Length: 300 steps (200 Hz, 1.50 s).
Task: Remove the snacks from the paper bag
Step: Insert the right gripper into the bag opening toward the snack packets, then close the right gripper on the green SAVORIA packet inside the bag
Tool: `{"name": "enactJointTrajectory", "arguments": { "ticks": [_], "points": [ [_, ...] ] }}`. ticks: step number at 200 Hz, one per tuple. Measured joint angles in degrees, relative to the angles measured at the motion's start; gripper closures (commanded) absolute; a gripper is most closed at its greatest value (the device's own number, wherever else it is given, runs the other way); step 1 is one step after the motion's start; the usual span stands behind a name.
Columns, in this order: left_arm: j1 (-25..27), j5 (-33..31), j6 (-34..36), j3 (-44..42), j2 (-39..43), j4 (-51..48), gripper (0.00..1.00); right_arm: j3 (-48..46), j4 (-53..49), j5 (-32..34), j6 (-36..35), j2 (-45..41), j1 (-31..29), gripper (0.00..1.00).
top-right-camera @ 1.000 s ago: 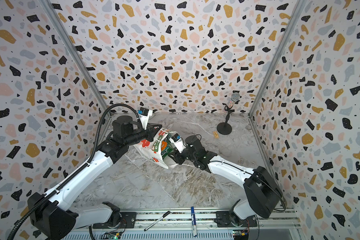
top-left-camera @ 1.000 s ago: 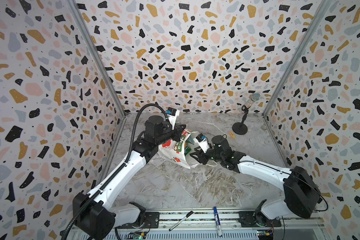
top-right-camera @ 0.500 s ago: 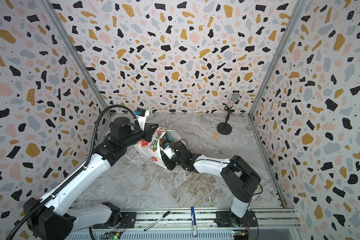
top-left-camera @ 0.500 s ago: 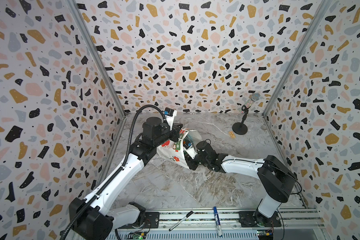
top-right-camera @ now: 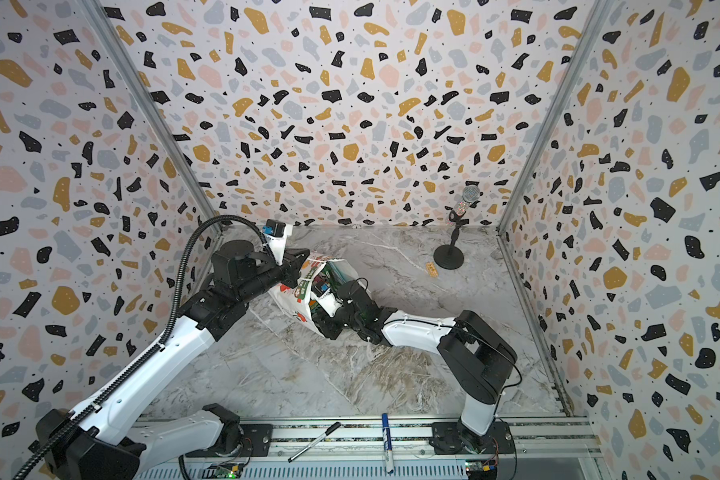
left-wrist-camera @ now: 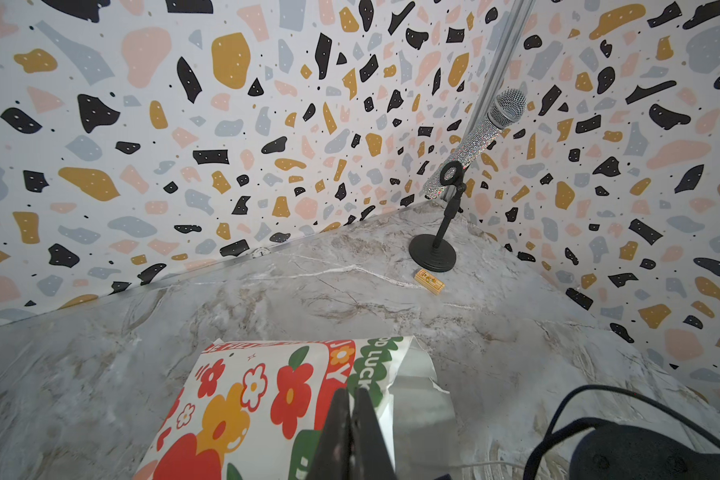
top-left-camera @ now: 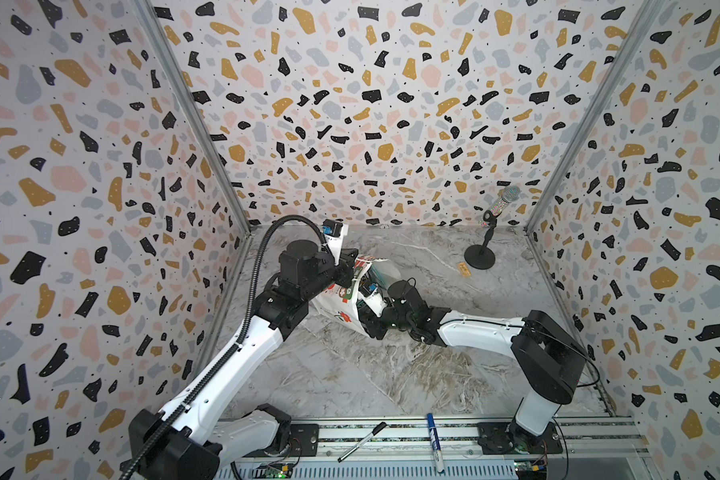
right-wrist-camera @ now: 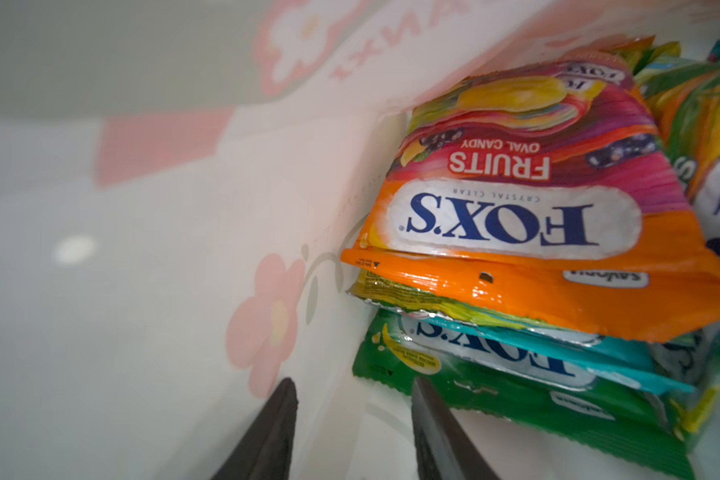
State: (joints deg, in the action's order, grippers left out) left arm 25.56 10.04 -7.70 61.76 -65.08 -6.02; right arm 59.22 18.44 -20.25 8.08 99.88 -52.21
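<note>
Marble table (top-left-camera: 350, 374): left gripper (left-wrist-camera: 350, 397) jaws clamp the paper bag (left-wrist-camera: 246, 395) rim; right gripper (right-wrist-camera: 353, 384) jaws stand apart inside, best closed on the orange FOX'S packet (right-wrist-camera: 516, 401) edge.

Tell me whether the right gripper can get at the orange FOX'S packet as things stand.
Probably yes. The right gripper is inside the paper bag with its jaws open, and the orange packet lies uncovered just ahead. The left gripper pinches the bag's edge.
</note>
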Motion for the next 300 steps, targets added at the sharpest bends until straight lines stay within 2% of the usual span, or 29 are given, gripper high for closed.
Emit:
{"name": "enactJointTrajectory", "arguments": {
  "ticks": [50,85,139,229,300],
  "points": [
    [0.00,-0.07,0.92,-1.86,1.14,0.00,1.00,0.79,-1.49,13.60,0.48,0.00,1.03,0.53],
    [0.00,-0.07,1.11,-2.16,1.46,0.02,1.00,2.60,-2.19,19.98,0.70,0.00,4.22,0.59],
    [0.00,-0.07,1.11,-2.16,1.51,0.02,1.00,5.18,-3.54,22.45,0.57,1.92,5.75,0.71],
    [0.00,0.00,1.11,-2.16,1.49,0.02,1.00,7.98,-3.63,23.34,0.37,5.62,5.60,0.77],
    [0.00,0.17,1.11,-2.16,1.49,0.02,1.00,9.11,-1.77,24.30,-0.04,8.70,5.60,0.75]
  ]
}}
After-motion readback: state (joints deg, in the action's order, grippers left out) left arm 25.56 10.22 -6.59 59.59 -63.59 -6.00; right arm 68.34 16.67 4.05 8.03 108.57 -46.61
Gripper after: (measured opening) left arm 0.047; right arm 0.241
